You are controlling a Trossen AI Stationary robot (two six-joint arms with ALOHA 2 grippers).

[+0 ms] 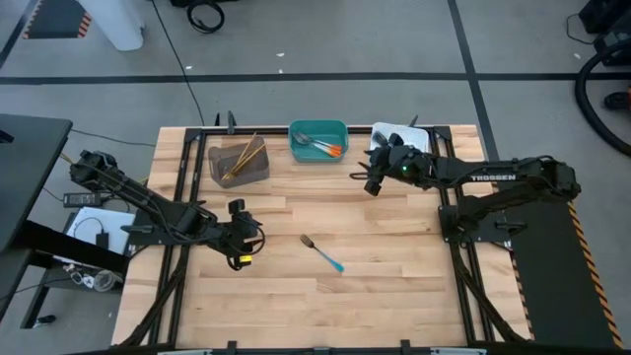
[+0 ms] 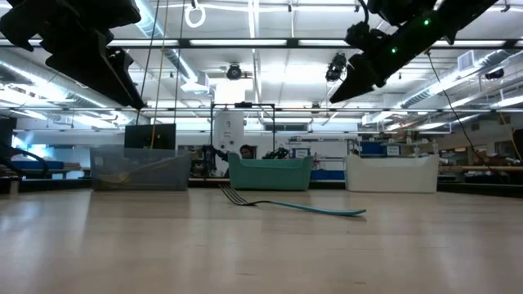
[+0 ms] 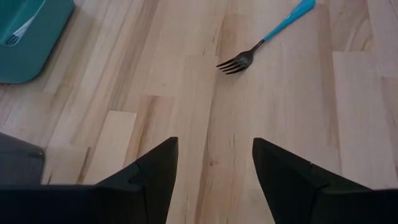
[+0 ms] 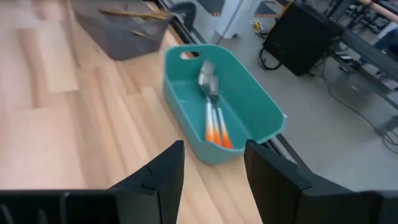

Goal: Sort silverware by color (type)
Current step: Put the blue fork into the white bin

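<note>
Blue-handled fork [image 1: 322, 253] lying alone on tabletop [image 1: 394, 296] — left end effector [image 1: 240, 259] and right end effector [image 1: 372, 184] both hovering released, grasping nothing.

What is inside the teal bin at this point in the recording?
The teal bin holds orange-handled silverware, at least two pieces lying side by side, heads toward the bin's handle-slot end. The near wall hides part of the bin floor, so anything lying there cannot be seen.
</note>
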